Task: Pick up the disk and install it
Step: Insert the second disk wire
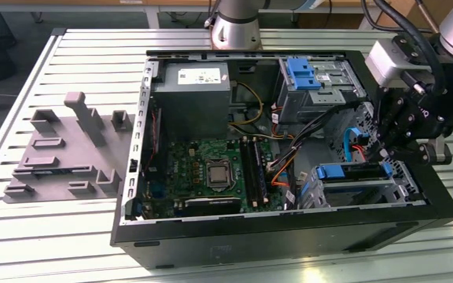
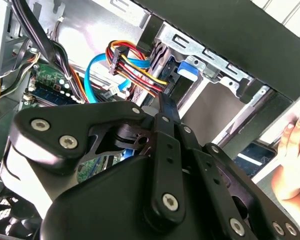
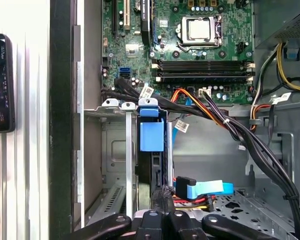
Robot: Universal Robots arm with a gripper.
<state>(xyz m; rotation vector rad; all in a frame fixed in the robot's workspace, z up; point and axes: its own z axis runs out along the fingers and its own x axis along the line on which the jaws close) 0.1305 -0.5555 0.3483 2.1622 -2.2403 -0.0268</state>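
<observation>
The disk (image 1: 351, 171) sits on edge in the lower drive cage (image 1: 368, 191) at the front right of the open computer case, its blue carrier bracket facing up. In the first wrist view the blue bracket (image 3: 152, 134) fills one cage slot, with the disk's dark edge running back from it. My gripper (image 1: 377, 156) hangs just beside the cage at the disk's cable end. Its fingertips (image 3: 176, 218) stand close together, shut. Whether they pinch the disk is hidden. In the second wrist view the gripper (image 2: 165, 102) points at the cage and a blue tab (image 2: 187, 67).
Orange, yellow and blue cables (image 3: 205, 189) crowd the space by the fingers. A second blue bracket (image 1: 304, 73) sits in the upper cage. The motherboard (image 1: 210, 171) and grey power supply (image 1: 191, 88) fill the case. A grey fixture (image 1: 61, 147) lies at the exterior view's left. A person's hand (image 2: 290, 150) and a phone (image 3: 0, 82) lie outside the case.
</observation>
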